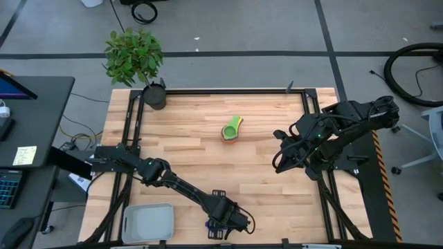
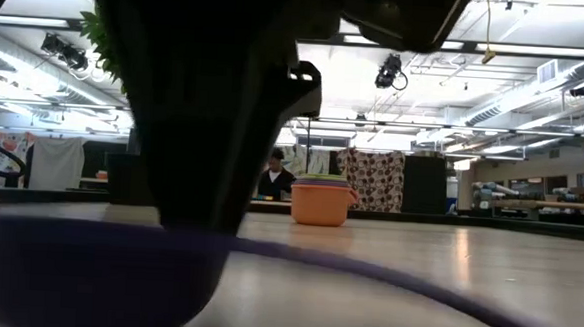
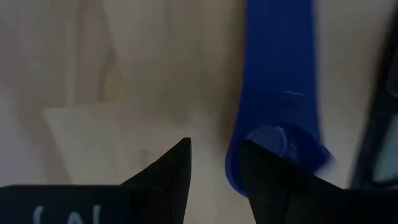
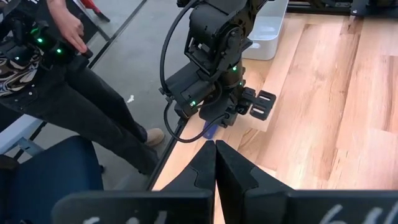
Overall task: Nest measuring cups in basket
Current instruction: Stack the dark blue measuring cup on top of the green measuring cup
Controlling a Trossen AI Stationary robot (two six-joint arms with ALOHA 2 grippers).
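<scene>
My left gripper [image 1: 225, 220] is open at the table's near edge, right of the light grey basket [image 1: 127, 220]. The dark blue measuring cup [image 1: 210, 223] lies on the table at its fingers; in the left wrist view its flat handle [image 3: 280, 81] runs beside one finger. In the low view this cup [image 2: 76, 272] is a blur in front. A nested stack of cups [image 1: 232, 128], orange outside with green and yellow rims [image 2: 322, 200], stands mid-table. My right gripper [image 4: 214, 149] is shut and hovers at the table's right side [image 1: 280, 160], touching nothing. My left gripper points down at the table. One finger [image 3: 273, 180] stands over the dark blue cup's bowl, and the handle is outside the gap between the fingers. Whether that finger touches it, I cannot tell. The cup lies flat on the wood.
A dark round plant pot [image 1: 155, 95] with a leafy plant stands at the table's far left corner. A person [image 4: 56, 56] stands beside the table's near edge, off the wood. Bare wood lies between the stack and the near edge.
</scene>
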